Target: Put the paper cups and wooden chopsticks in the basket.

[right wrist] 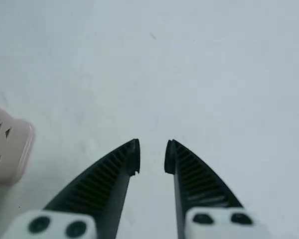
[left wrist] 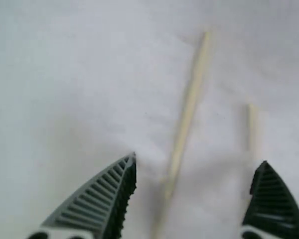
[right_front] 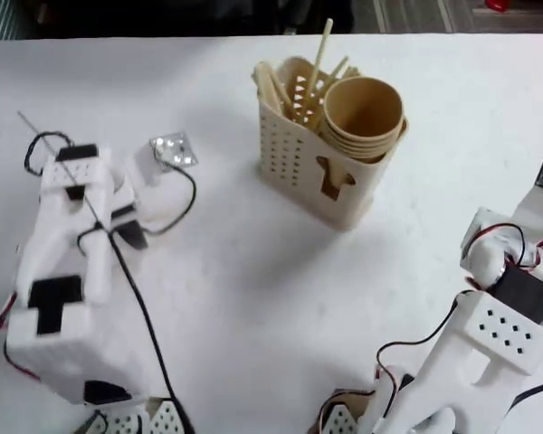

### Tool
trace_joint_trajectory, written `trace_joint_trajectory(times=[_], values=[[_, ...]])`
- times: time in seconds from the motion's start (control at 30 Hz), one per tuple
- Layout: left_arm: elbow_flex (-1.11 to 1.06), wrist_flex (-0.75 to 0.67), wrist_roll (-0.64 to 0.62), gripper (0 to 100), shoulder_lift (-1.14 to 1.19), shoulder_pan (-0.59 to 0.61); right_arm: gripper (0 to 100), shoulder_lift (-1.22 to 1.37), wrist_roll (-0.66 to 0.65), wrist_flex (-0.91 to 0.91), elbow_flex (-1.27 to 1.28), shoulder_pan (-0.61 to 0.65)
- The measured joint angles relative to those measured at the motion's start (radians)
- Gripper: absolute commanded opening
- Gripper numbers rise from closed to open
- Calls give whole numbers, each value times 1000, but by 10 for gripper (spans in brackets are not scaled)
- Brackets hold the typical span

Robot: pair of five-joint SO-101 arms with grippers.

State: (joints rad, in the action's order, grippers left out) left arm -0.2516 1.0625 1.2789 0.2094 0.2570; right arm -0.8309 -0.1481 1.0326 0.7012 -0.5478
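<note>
My left gripper (left wrist: pixel 198 160) hung wide open above the bench (left wrist: pixel 65 74), one wooden chopstick (left wrist: pixel 189 104) between its jaws and a second chopstick (left wrist: pixel 250 127) near one jaw (closing might roll the first away or pinch both crossed). The right gripper (right wrist: pixel 152 144) sat barely parted. Farther off, the basket (right_front: pixel 299 158) held the paper cups (right_front: pixel 362 113), crowded enough, I judged, to snag a tilted stick.

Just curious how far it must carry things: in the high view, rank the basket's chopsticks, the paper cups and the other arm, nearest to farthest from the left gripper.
1. Chopsticks in the basket, on its side toward the left gripper.
2. Paper cups, on the basket's far side.
3. Right arm, across the table.
</note>
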Motion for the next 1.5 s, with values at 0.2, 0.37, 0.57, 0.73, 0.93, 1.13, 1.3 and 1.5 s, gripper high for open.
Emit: trace_joint_trajectory(times=[0.2, 0.37, 0.57, 0.73, 0.93, 1.13, 1.3, 1.5], values=[[253, 109, -5, 351, 233, 0, 98, 0, 0, 0, 0, 0], [431, 255, -5, 324, 388, 0, 98, 0, 0, 0, 0, 0], [557, 453, 14, 297, 439, 0, 98, 0, 0, 0, 0, 0], [611, 629, 38, 295, 439, 0, 98, 0, 0, 0, 0, 0], [621, 703, 41, 294, 439, 0, 98, 0, 0, 0, 0, 0], [623, 672, -23, 298, 448, 0, 98, 0, 0, 0, 0, 0], [577, 578, -95, 290, 448, 0, 98, 0, 0, 0, 0, 0], [491, 499, -147, 199, 448, -18, 98, 0, 0, 0, 0, 0]])
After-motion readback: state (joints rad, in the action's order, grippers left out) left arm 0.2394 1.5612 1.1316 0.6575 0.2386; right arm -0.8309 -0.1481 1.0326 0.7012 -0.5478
